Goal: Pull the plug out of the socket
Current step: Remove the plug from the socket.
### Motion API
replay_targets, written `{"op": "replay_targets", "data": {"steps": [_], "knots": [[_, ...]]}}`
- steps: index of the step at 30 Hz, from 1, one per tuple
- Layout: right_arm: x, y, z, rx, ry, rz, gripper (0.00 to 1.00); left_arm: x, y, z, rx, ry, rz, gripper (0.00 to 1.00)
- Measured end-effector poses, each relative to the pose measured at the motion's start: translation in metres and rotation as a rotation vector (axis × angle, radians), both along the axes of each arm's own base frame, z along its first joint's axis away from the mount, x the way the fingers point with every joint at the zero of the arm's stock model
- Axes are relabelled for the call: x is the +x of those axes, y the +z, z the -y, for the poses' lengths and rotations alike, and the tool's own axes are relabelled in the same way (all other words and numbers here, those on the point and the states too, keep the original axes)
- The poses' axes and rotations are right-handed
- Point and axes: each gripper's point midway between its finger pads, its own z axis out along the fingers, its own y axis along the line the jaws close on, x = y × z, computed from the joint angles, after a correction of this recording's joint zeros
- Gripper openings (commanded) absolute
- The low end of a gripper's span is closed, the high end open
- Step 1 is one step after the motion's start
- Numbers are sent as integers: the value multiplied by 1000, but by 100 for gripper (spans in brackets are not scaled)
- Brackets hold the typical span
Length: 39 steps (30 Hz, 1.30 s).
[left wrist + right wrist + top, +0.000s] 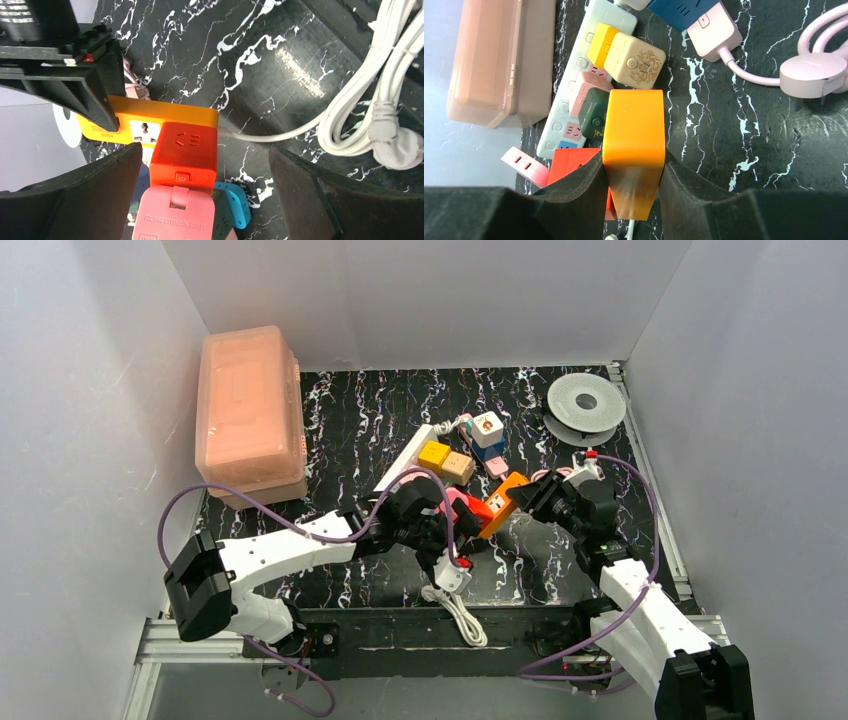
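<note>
Beside the socket (559,120), right gripper (633,160) clamps the orange block (634,125), left gripper (205,155) gapes wide — red plug (185,150) looks rigid, slick — grip its flat sides

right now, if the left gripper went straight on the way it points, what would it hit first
Most likely the pink block, low between the left gripper's open jaws, with the red block right behind it. Depth is hard to judge, so it might pass over the pink one.

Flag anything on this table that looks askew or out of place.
The orange block is clamped between the right fingers with a red cube on its outlet face, held up in the air, clear of the plugs on the white power strip.
</note>
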Motion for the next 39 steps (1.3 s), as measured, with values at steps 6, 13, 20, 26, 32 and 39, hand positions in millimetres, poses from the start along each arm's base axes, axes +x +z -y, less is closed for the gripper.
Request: {"op": "replay_targets", "data": {"steps": [6, 13, 20, 26, 32, 39], "knots": [[-2, 5, -8, -19, 28, -1, 1, 16, -8, 7, 8, 6, 136, 98], [-6, 9, -16, -42, 56, 5, 1, 31, -15, 13, 10, 33, 215, 98], [-8, 12, -19, -49, 70, -3, 1, 34, -23, 8, 38, 32, 256, 90], [-16, 18, -20, -68, 83, -1, 1, 45, -34, 5, 80, 51, 326, 17], [-22, 16, -18, -93, 81, -5, 1, 44, -33, 2, 97, 59, 325, 9], [-27, 38, -31, -79, 130, 24, 1, 33, -3, -22, 75, 86, 317, 8]]}}
